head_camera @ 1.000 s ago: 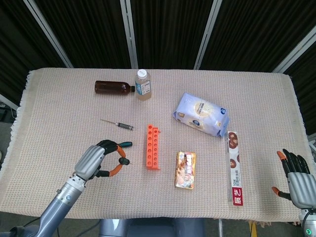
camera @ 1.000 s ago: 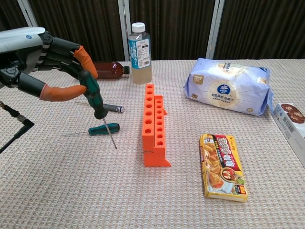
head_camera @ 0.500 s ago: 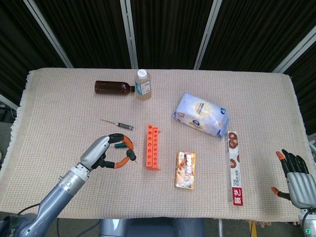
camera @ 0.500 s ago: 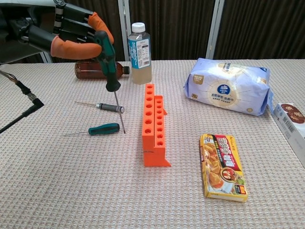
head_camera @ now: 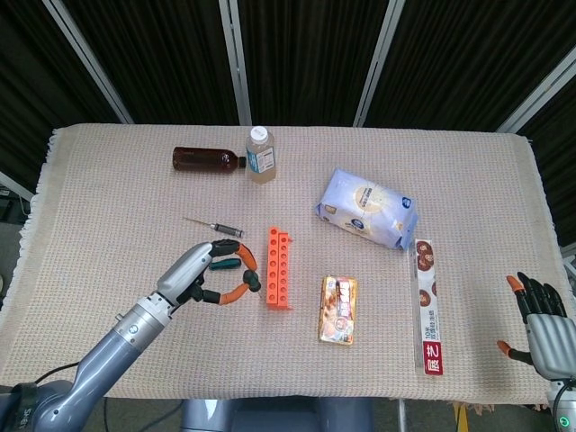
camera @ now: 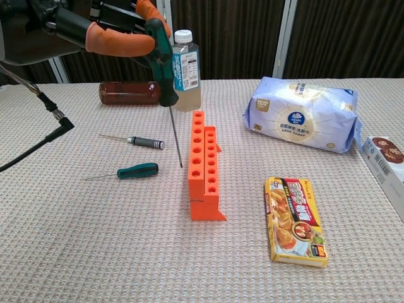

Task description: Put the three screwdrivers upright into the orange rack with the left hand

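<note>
The orange rack [head_camera: 278, 268] [camera: 202, 165] stands mid-table with rows of holes on top. My left hand [head_camera: 209, 274] [camera: 107, 35] pinches a green-handled screwdriver [camera: 165, 69] between thumb and fingers, held nearly upright, shaft down, just left of the rack and above the cloth. A second green-handled screwdriver [camera: 136, 171] [head_camera: 227, 264] lies on the cloth left of the rack. A thin black-handled screwdriver [head_camera: 216, 226] [camera: 142, 141] lies further back. My right hand [head_camera: 538, 322] hovers at the table's front right corner, fingers spread, holding nothing.
A brown bottle [head_camera: 205, 159] lies at the back beside an upright clear bottle [head_camera: 260, 155]. Right of the rack are a blue-white pack of tissues, a yellow box [head_camera: 338, 309] and a long red-white box [head_camera: 427, 306].
My left hand has risen and moved right toward the rack, carrying the green-handled screwdriver and turning it from tilted to nearly upright. The right hand has stayed put.
</note>
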Available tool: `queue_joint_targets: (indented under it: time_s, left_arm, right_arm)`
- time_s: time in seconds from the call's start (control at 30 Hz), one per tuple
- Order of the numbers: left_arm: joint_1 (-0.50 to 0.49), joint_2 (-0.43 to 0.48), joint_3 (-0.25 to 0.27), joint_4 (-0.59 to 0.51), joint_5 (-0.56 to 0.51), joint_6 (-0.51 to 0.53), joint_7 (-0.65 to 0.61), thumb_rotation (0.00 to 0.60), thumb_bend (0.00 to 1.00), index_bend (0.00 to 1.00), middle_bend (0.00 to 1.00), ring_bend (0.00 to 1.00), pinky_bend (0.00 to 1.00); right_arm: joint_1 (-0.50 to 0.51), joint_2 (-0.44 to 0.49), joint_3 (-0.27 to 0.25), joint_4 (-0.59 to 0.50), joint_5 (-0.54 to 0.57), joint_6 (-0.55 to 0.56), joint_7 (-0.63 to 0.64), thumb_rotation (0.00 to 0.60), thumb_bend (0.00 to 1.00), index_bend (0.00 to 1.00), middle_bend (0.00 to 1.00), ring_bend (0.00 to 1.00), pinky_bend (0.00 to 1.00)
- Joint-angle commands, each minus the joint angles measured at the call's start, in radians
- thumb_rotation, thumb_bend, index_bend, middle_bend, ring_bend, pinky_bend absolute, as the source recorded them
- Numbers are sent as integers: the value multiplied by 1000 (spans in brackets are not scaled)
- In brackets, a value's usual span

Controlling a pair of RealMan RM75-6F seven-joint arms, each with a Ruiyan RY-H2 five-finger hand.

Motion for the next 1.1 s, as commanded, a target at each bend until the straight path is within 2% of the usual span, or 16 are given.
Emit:
queue_joint_targets:
  time_s: [0.03,0.63,1.1]
  left_arm:
    - [-26,-19,-7,8,-32,1,34,600,520,763,377,231,215]
    - [-101,-102,2,30,-135,32,152,600,519,763,376,229,215]
    - [-120,-166,31,86,-175,29,174,600,521,756,368,216,204]
  right_arm:
    - [-1,1,0,2,0,1,3,600,0,0,0,0,0]
    - [-9,2,0,13,11,2,16,600,0,0,0,0,0]
    - [-5,0,2,12,18,-9,10,600,0,0,0,0,0]
